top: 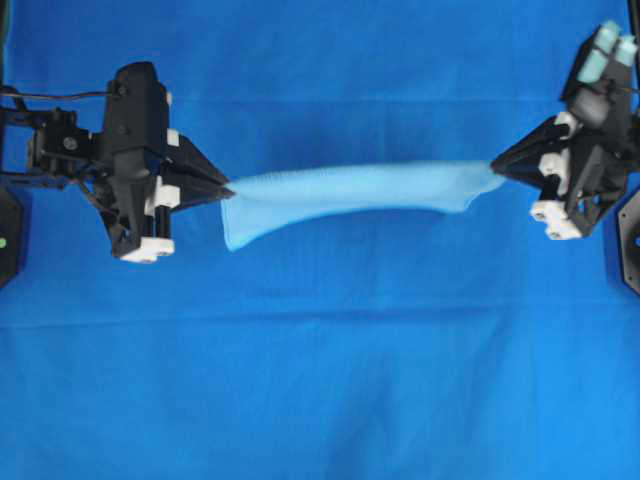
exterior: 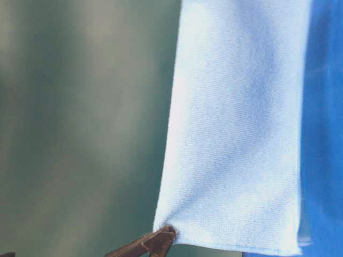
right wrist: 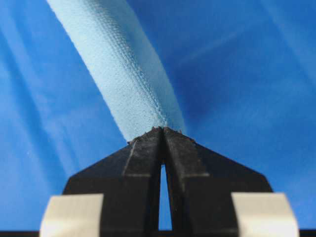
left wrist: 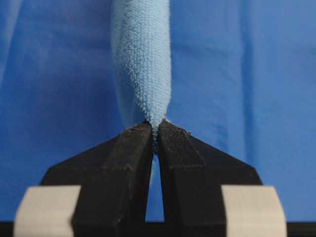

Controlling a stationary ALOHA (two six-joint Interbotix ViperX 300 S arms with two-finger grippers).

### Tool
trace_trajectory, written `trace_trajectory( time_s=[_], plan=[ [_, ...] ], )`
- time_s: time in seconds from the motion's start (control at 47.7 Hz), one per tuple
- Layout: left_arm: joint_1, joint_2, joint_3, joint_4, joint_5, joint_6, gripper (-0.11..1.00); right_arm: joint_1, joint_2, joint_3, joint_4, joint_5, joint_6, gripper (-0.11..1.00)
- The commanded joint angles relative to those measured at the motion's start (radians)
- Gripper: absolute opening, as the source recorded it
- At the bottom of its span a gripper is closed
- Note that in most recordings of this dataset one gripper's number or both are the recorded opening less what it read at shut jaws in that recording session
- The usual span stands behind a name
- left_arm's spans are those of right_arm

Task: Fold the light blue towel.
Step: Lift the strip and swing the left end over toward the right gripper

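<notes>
The light blue towel [top: 350, 192] hangs stretched in the air between my two grippers, above the deep blue table cloth [top: 320, 380]. My left gripper [top: 226, 190] is shut on the towel's left corner; the left wrist view shows the towel [left wrist: 140, 59] pinched between the fingertips [left wrist: 155, 127]. My right gripper [top: 494, 163] is shut on the towel's right corner; the right wrist view shows the towel [right wrist: 118, 64] running away from the closed tips [right wrist: 163, 131]. In the table-level view the towel [exterior: 241, 134] hangs close to the camera with one gripper tip [exterior: 158, 241] at its lower corner.
The deep blue table cloth covers the whole table in the overhead view. The arm bases stand at the far left [top: 50, 150] and far right [top: 600, 150] edges.
</notes>
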Motion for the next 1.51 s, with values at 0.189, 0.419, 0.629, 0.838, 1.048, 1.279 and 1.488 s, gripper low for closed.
trace_trajectory(
  time_s=[0.189,0.419,0.629,0.838,1.048,1.279,1.488],
  plan=[
    [-0.012,0.000,-0.028,-0.002,-0.011,-0.011,0.02,-0.031,0.015,-0.026,-0.041,-0.032,0.003,0.01],
    [-0.083,0.064,-0.061,-0.002,-0.071,-0.012,0.02,-0.137,0.049,-0.041,-0.071,-0.086,0.002,0.01],
    [-0.181,0.199,-0.149,-0.002,-0.140,-0.012,0.02,-0.236,0.080,-0.064,-0.117,-0.126,0.000,0.01],
    [-0.252,0.354,-0.305,-0.002,-0.150,-0.012,0.02,-0.322,0.138,-0.092,-0.135,-0.190,-0.011,0.01],
    [-0.282,0.503,-0.468,-0.002,-0.158,-0.012,0.02,-0.348,0.227,-0.144,-0.138,-0.239,-0.012,0.01],
    [-0.298,0.589,-0.575,-0.002,-0.153,-0.012,0.02,-0.348,0.307,-0.209,-0.138,-0.247,-0.015,0.01],
    [-0.302,0.609,-0.595,-0.002,-0.158,-0.011,0.02,-0.347,0.316,-0.219,-0.155,-0.245,-0.015,0.01]
  ],
)
